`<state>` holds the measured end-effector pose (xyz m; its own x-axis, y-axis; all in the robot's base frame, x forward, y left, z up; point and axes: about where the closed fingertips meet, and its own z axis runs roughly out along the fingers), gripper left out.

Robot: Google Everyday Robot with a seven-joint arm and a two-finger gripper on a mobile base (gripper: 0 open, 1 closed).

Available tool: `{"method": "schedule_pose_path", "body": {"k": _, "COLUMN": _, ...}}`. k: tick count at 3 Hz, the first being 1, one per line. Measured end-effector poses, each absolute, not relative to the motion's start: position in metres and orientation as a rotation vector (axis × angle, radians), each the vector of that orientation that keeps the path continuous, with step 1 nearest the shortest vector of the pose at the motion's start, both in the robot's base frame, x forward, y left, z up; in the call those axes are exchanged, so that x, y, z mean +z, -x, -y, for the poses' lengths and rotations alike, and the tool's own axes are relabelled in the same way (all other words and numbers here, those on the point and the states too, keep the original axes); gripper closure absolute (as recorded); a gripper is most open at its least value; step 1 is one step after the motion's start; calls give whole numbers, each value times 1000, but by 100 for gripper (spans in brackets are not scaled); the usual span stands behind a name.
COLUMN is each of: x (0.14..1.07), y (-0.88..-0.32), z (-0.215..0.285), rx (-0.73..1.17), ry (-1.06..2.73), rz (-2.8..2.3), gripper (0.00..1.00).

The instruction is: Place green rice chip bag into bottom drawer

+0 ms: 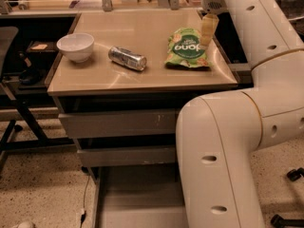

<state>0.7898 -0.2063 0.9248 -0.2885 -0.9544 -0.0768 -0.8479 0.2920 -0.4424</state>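
Observation:
The green rice chip bag [186,49] lies flat on the right part of the tan cabinet top [142,30], its logo upside down to me. My gripper [208,32] hangs at the bag's far right corner, well above it, and it holds nothing that shows. The bottom drawer [135,196] is pulled out below the two shallower grey drawers; its grey floor is bare, and its right side is hidden behind my arm's elbow [223,165].
A silver can [127,58] lies on its side left of the bag. A white bowl [76,46] stands at the top's left. A black chair base [19,122] is at the left. My white arm fills the right side.

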Motion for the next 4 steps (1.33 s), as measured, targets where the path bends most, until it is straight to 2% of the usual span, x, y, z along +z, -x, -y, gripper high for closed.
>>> {"method": "schedule_pose_path", "body": {"k": 2, "x": 892, "y": -796, "z": 220, "rx": -415, "ry": 1608, "rz": -2291, "gripper": 0}}
{"method": "schedule_pose_path", "body": {"k": 4, "x": 864, "y": -804, "z": 192, "rx": -324, "ry": 1667, "rz": -2270, "gripper": 0}}
